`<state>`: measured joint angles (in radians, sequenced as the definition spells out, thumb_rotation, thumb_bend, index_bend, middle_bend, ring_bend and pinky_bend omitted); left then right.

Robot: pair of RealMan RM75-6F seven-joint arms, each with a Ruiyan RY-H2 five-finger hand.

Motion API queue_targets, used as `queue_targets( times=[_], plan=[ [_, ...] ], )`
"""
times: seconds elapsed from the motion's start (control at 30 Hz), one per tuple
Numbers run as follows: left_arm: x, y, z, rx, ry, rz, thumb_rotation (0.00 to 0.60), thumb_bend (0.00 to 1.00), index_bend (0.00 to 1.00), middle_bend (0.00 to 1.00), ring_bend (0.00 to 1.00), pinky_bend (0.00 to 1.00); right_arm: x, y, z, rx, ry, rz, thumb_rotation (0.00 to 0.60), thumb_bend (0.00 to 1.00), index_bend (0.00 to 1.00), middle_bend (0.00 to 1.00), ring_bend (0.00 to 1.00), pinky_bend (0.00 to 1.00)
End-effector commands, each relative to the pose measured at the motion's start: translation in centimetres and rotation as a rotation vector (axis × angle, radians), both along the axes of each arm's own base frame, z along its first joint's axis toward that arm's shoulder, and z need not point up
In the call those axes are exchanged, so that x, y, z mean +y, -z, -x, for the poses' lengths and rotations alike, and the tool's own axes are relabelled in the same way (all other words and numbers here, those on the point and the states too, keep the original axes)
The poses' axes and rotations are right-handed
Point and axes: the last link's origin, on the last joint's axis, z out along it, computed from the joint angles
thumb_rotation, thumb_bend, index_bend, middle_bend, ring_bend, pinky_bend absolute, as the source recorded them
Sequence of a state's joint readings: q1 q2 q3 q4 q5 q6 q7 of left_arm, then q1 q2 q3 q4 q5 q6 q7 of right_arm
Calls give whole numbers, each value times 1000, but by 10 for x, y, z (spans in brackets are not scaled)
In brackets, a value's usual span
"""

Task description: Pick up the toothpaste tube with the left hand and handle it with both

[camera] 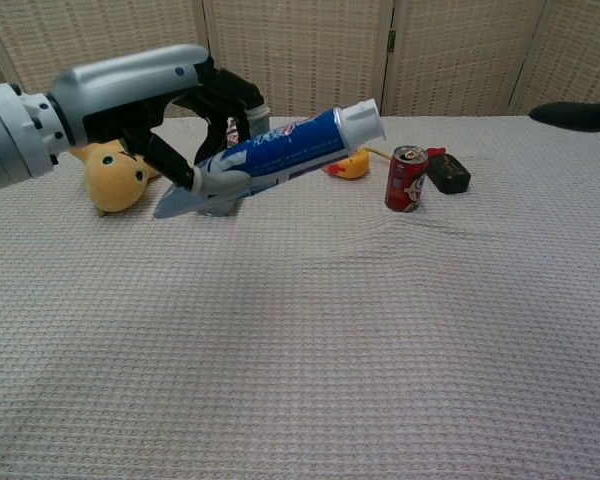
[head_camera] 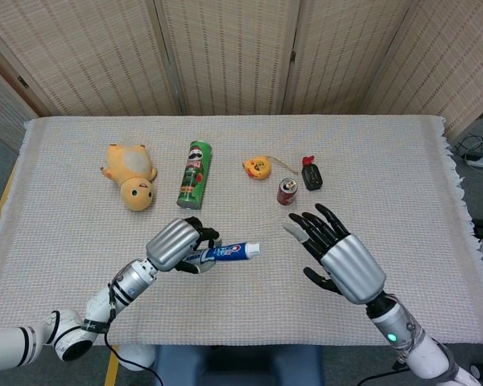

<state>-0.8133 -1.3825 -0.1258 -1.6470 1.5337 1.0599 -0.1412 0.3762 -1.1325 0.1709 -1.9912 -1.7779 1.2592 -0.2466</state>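
My left hand (head_camera: 177, 244) (camera: 155, 95) grips the blue and white toothpaste tube (head_camera: 229, 252) (camera: 280, 150) near its flat end and holds it well above the table, white cap pointing right and slightly up. My right hand (head_camera: 338, 253) hovers to the right of the cap with its fingers spread and nothing in it. A clear gap separates it from the tube. In the chest view only dark fingertips (camera: 575, 113) of the right hand show at the right edge.
On the woven cloth (head_camera: 241, 322) lie a yellow plush toy (head_camera: 131, 174), a green chips can (head_camera: 195, 174) on its side, a yellow tape measure (head_camera: 257, 166), an upright red soda can (head_camera: 286, 191) and a black object (head_camera: 311, 174).
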Motion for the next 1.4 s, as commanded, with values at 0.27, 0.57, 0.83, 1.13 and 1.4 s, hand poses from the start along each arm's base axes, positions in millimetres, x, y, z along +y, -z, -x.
queue_targets(
  times=[0.27,0.57,0.83,1.13,1.4],
  plan=[
    [-8,-6,-12,-11,-18,40,600,681,734,719,685,435,-10,26,-24,-12,-40,-26,600,331,20,111,113,39],
    [-11,-8,-15,-27,-16,38,600,685,734,719,686,424,-12,36,-36,-18,-58,-32,600,331,33,112,117,39],
    [-13,-7,-15,-26,-9,11,600,692,735,720,688,421,-14,40,-46,-42,-72,-27,600,331,52,128,127,39],
    [-16,-9,-15,-45,-11,8,600,692,734,720,688,419,-19,42,-53,-44,-69,-24,600,331,67,135,135,39],
    [-17,-9,-13,-43,2,6,600,697,735,720,688,419,-25,42,-54,-43,-55,-18,600,330,67,138,139,39]
  ],
)
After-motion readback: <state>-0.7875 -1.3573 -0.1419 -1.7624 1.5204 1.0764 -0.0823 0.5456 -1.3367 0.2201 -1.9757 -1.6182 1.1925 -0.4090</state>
